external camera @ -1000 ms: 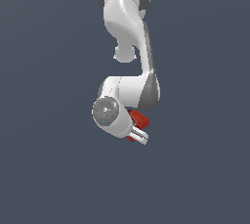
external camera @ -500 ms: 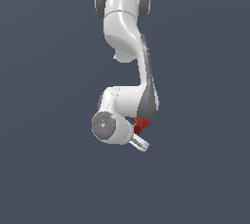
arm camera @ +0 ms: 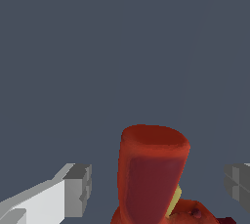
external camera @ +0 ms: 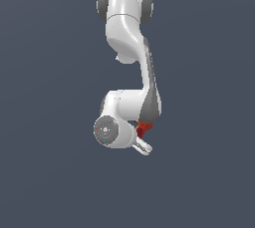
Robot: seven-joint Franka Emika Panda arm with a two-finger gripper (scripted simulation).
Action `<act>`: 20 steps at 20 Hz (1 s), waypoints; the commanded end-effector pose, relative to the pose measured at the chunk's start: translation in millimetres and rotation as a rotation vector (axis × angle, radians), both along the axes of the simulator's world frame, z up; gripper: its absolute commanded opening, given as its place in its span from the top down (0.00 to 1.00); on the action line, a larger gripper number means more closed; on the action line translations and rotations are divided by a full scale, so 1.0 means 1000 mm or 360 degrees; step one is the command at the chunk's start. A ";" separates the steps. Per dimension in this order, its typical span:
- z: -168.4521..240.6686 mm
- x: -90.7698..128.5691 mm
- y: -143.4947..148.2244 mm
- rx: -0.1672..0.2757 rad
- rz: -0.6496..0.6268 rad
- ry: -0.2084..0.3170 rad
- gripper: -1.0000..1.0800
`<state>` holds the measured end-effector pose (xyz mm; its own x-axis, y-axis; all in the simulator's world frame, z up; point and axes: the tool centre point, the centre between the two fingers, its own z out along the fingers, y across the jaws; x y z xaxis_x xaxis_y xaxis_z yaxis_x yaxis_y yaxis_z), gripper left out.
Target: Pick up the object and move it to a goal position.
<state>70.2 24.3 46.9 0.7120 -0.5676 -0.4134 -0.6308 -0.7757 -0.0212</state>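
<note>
Between the parted jaws stands the red object — gaps either side, neither finger touching it.

The object is standing between the fingers. Gaps are showing on both sides, nothing touching.

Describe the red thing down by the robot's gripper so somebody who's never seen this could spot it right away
Start at the white robot arm and follow it down to the gripper at its low end. Between the gripper's pale fingers, which stand open and clear of it, sits the small red drill-like object. It is the only coloured thing there: red with a yellowish patch.
</note>
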 end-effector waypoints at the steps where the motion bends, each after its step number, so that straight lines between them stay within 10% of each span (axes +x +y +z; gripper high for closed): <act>1: -0.006 -0.002 0.002 0.0000 0.0000 0.0002 0.00; 9: -0.025 -0.009 0.008 0.0001 -0.0004 0.0004 0.00; 10: -0.025 -0.009 0.008 0.0001 -0.0004 0.0004 1.00; 20: -0.024 -0.009 0.008 0.0001 -0.0004 0.0003 1.00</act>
